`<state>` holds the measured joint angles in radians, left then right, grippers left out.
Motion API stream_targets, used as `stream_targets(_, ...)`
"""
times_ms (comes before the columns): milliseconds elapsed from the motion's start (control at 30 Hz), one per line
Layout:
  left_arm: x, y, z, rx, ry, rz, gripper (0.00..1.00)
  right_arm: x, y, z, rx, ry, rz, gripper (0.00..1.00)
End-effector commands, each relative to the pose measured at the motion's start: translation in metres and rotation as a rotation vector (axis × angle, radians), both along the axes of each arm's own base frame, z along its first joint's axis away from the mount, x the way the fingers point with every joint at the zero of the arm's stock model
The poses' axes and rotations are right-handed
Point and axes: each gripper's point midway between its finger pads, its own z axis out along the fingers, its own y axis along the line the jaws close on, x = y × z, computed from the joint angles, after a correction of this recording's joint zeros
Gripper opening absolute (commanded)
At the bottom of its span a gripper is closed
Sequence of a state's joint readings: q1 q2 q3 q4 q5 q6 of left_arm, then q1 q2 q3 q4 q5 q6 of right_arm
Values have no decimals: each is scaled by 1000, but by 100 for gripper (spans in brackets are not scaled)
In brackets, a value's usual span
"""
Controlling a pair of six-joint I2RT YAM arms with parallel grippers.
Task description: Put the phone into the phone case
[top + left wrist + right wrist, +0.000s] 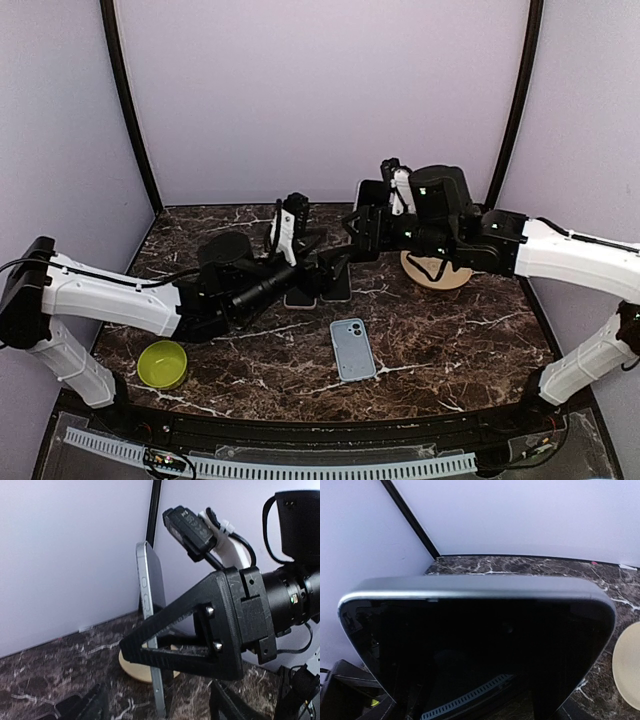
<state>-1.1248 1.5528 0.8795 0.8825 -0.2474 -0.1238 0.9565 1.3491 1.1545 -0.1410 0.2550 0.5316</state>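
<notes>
Green bowl (162, 363) sits front-left by our left arm | our left gripper (318, 283) mid-table, fingers spread apart | phone case (352, 349) flat on marble table (460, 350) | our right gripper (150, 637) clamps phone (150, 580), upright on edge | wooden disc (440, 272) far right.

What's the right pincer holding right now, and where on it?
The phone, held upright: the right pincer clamps it across its long side edges, around the lower half.
</notes>
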Motion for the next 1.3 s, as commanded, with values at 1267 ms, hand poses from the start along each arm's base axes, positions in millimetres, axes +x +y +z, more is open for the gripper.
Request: stream_targets(1267, 56, 168, -87, 351, 348, 368, 87, -74, 36, -224, -555, 447, -96, 0)
